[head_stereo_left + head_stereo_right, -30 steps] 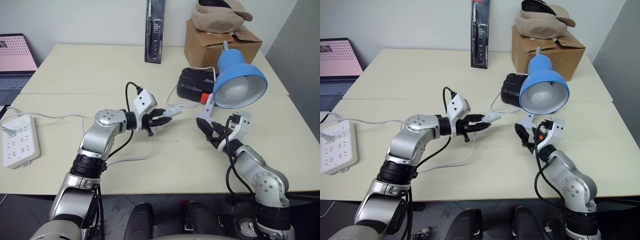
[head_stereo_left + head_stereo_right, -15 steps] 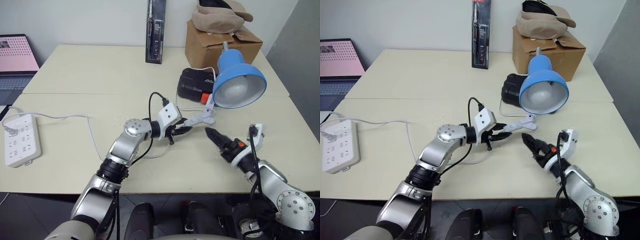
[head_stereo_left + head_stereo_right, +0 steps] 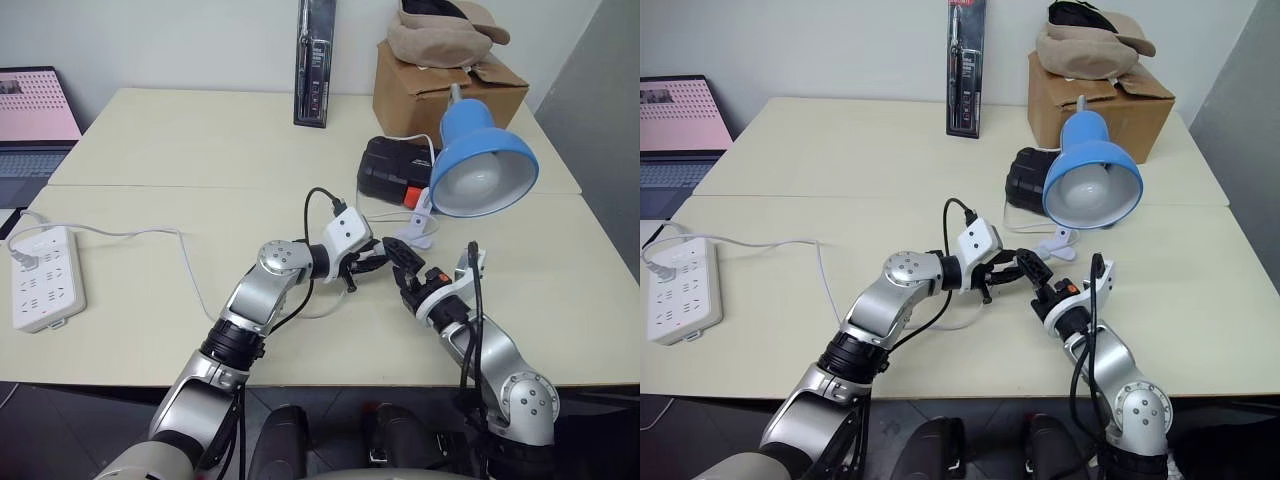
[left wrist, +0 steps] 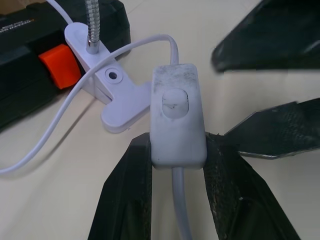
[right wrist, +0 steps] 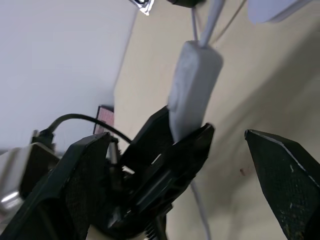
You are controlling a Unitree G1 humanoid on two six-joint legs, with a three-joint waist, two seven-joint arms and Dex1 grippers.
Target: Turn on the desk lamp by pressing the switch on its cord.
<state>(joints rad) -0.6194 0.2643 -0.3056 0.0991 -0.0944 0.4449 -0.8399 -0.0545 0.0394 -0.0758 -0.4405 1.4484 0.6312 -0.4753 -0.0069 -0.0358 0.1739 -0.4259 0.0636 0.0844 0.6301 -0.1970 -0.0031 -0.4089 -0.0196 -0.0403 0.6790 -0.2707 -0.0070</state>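
Left gripper (image 4: 172,150) is clamping the switch (image 4: 176,112) mid-frame, button facing up. Right gripper (image 3: 405,268) is hanging wide open right beside it. Lamp (image 3: 482,165), upper right, is looking unlit. Pressing step, I'd say: one right finger needs lining up over that button.

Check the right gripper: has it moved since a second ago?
Yes. The right gripper has swung left, away from the desk lamp clamp, toward the switch held by the left gripper.

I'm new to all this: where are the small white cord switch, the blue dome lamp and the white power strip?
small white cord switch (image 4: 177,120), left wrist view, its body.
blue dome lamp (image 3: 470,140), left eye view, shade top.
white power strip (image 3: 42,280), left eye view, its face.
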